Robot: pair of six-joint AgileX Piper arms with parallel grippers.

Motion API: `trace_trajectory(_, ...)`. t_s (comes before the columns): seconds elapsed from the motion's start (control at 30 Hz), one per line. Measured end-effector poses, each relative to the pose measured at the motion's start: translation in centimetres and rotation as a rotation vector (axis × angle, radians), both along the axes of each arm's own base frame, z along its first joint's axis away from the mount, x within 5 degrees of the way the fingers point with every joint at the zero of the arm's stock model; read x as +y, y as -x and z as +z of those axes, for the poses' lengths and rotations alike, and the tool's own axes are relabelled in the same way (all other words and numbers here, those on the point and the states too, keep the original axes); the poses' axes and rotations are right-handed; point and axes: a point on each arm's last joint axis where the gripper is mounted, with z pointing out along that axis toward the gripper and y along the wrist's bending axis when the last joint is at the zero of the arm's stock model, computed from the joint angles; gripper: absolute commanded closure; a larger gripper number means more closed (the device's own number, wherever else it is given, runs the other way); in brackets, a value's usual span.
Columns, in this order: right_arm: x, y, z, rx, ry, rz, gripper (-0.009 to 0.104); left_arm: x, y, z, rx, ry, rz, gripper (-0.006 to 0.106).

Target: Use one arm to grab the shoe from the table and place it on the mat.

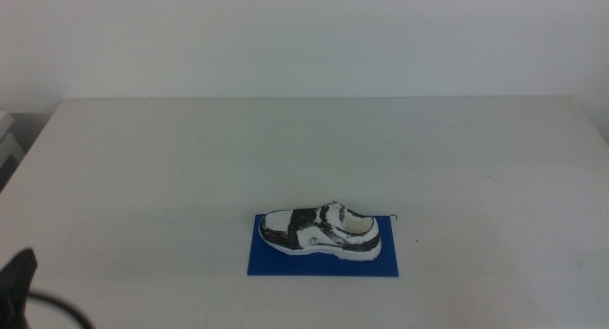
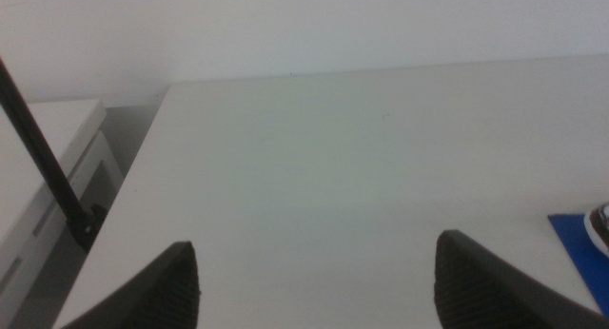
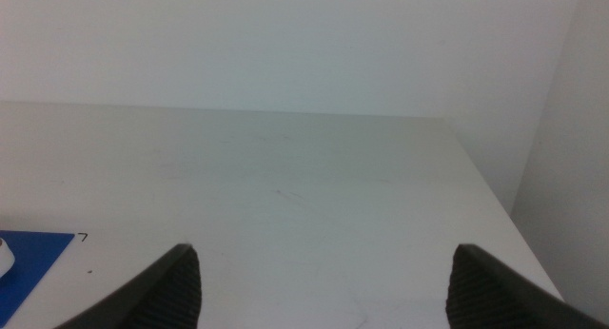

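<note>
At the near left corner of the middle view, a dark piece of the left gripper point(image 1: 17, 272) is showing just above the picture's lower edge, with a black cable point(image 1: 57, 312) curling beside it. In its own wrist view the left gripper point(image 2: 319, 277) is hanging over bare worktop, its two fingers point(image 2: 171, 286) standing wide apart with nothing between them. At the edge of that same view a corner of the mat point(image 2: 582, 248) and the tip of the shoe point(image 2: 601, 226) are just peeking in.

The right gripper point(image 3: 324, 281) is not appearing in the middle view at all. Its wrist view is showing its fingers point(image 3: 176, 286) spread wide over bare white surface and holding nothing, with a corner of the blue mat point(image 3: 29, 258) lying off to one side and a sliver of the shoe's white sole point(image 3: 4, 261) on it.

Further in, a little right of centre on the worktop point(image 1: 190, 167), the royal blue mat point(image 1: 271, 262) is lying flat. The shoe point(image 1: 322, 232) is sitting upright on it, sole down, lengthwise along the mat, toe toward the picture's left and heel toward the right. Blue is showing along its near side and at both ends. Both grippers are well apart from it.

Beyond the mat the worktop is running back to its far edge, where it is meeting a plain pale wall point(image 1: 304, 34).
</note>
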Motion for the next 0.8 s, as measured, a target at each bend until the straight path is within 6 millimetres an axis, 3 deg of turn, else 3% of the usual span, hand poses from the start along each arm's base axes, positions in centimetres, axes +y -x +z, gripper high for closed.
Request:
trace_trajectory(0.23,0.0,0.0,0.0,0.0,0.0,0.0,0.029,0.1,2.3,-2.7,-0.13,0.004,-0.008,0.019)
trace_trajectory(0.47,0.0,0.0,0.0,0.0,0.0,0.0,0.029,0.0,2.6,-5.1,-0.115,0.018,-0.014,0.019)
trace_trajectory(0.8,0.0,0.0,0.0,0.0,0.0,0.0,0.029,-0.1,2.6,-5.3,-0.102,0.076,-0.016,0.019)
